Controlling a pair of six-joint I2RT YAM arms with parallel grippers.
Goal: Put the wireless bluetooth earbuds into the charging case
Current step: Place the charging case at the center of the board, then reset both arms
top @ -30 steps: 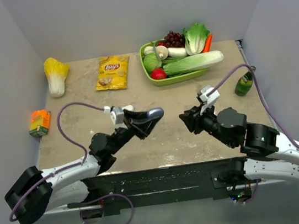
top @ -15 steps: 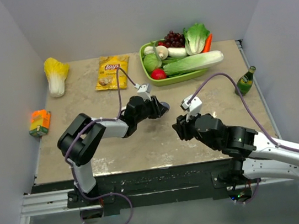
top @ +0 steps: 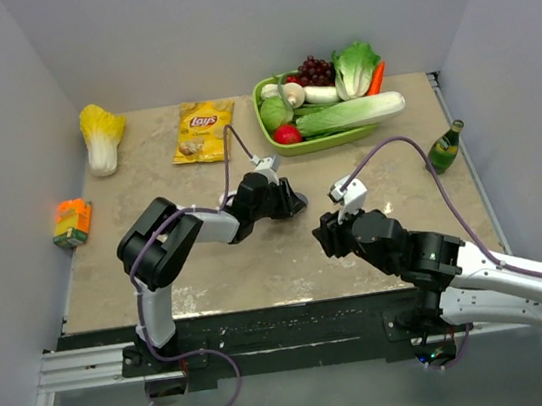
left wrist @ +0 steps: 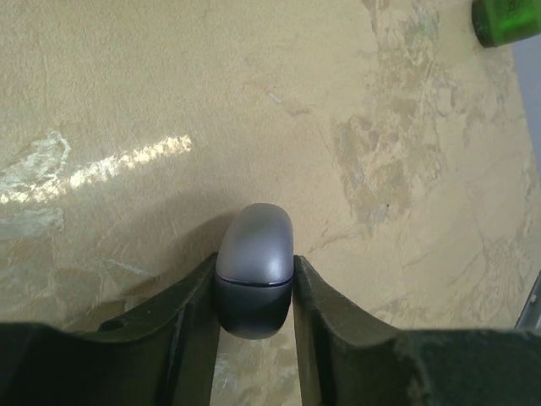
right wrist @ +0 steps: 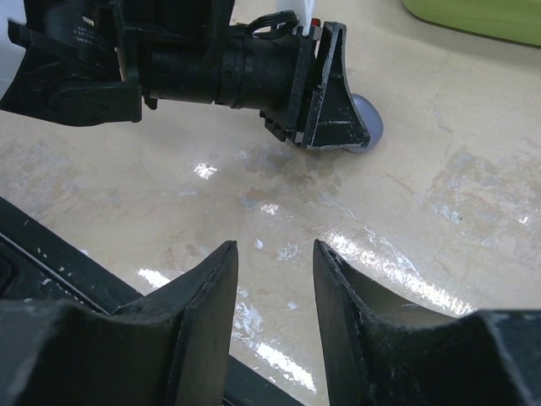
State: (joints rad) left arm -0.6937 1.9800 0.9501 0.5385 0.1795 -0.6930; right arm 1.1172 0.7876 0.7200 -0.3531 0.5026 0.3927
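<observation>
The left gripper (left wrist: 254, 264) is clamped on the charging case (left wrist: 255, 241), one finger pressing each side of its darker lower half while the paler grey rounded top sticks out past the fingertips. The case's lid is closed, with a thin seam showing between the two halves. In the right wrist view the case (right wrist: 365, 125) pokes out from behind the left gripper (right wrist: 325, 101), very low at the table (top: 147, 180); whether it touches the surface cannot be told. From above, that gripper (top: 286, 201) sits near the middle of the table, pointing right, its arm bent back toward the near left edge. The right gripper (right wrist: 272, 254) has its fingers apart with nothing between them, only bare tabletop showing in the gap. It hangs just near and right of the left gripper (top: 324, 236), aimed toward it but apart from it. Farther out, a green tray (top: 328, 141) of vegetables and grapes stands at the far side, right of centre, with a yellow bag of crisps (top: 203, 132) to its left. A pale yellow cabbage (top: 100, 136) lies in the far left corner, an orange carton (top: 72, 223) at the left edge, and a green bottle (top: 445, 148) at the right edge.
</observation>
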